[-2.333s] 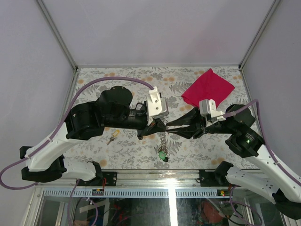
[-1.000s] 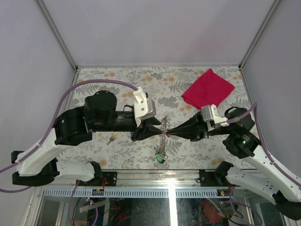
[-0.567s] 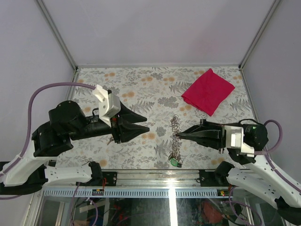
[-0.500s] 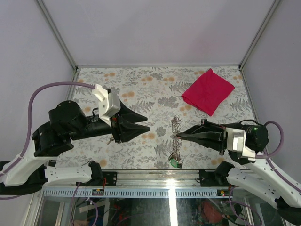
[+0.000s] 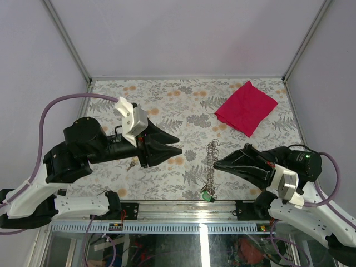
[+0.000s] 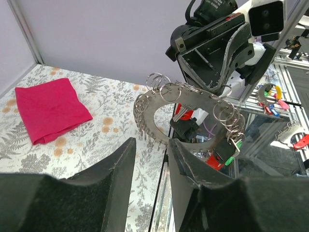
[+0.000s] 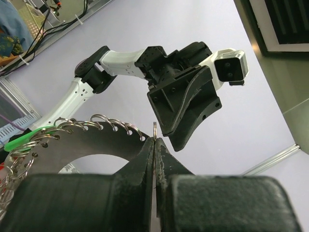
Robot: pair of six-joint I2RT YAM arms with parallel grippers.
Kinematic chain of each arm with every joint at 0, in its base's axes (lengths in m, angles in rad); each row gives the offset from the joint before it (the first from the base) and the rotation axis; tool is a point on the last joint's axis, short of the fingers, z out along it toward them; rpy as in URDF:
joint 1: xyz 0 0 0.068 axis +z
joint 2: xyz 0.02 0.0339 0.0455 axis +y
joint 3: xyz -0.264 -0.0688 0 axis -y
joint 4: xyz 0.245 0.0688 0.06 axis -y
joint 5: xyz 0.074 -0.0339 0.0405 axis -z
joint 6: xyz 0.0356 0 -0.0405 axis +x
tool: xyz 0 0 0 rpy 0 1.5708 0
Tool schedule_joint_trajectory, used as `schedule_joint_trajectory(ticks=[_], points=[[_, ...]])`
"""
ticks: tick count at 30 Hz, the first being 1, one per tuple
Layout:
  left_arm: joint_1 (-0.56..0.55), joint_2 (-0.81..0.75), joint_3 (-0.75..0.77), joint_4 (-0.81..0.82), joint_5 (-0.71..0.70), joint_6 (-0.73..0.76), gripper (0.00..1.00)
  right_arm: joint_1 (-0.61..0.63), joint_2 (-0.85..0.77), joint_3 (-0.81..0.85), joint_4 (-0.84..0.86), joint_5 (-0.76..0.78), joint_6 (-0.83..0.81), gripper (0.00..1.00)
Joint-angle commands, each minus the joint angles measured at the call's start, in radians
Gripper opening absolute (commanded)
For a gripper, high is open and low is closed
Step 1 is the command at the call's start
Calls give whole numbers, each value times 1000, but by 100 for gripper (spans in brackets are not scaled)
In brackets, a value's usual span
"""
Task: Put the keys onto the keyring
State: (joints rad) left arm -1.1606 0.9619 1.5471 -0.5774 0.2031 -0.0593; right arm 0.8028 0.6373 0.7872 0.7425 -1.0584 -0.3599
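Key: I see one small brass-coloured key (image 5: 130, 165) flat on the table (image 5: 167, 100), far below my left arm and well apart from the keyring. It is too small for me to make out more.
Keyring: a flat metal disc with a wide hole (image 6: 188, 104), its rim hung with many small wire rings. It is edge-on to the top camera, near the table's front edge.
Right gripper: my right gripper (image 7: 154, 142) is pinched tight on one thin wire ring at the disc's rim, fingers pressed together around it.
Right arm: folded high at the near right, its wrist turned so the fingers point left toward the other arm.
Left gripper: my left gripper (image 5: 179, 144) has its jaws partly parted with nothing between them. It is aimed at the keyring but is apart from it.
Left arm: stretched high above the left half of the table.
Green tag: a small green tag (image 5: 207, 196) hangs at the disc's near end.
Cloth: a folded red cloth (image 5: 246, 107) lies at the far right.
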Motion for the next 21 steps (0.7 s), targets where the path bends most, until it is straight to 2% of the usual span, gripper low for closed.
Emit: schedule_joint_trajectory(ticks=[1,8,13,21], points=[[-4,-11,-3,115,34,7,34,-1,-21,-3,111,54,21,0],[-5,-10,-13,183,78,43,34,-1,0,-36,276,147,286,2],[-5,-6,-17,232,119,69,34,-1,23,-46,330,236,409,4],[-4,7,-24,256,155,86,34,-1,130,-29,480,322,711,3]])
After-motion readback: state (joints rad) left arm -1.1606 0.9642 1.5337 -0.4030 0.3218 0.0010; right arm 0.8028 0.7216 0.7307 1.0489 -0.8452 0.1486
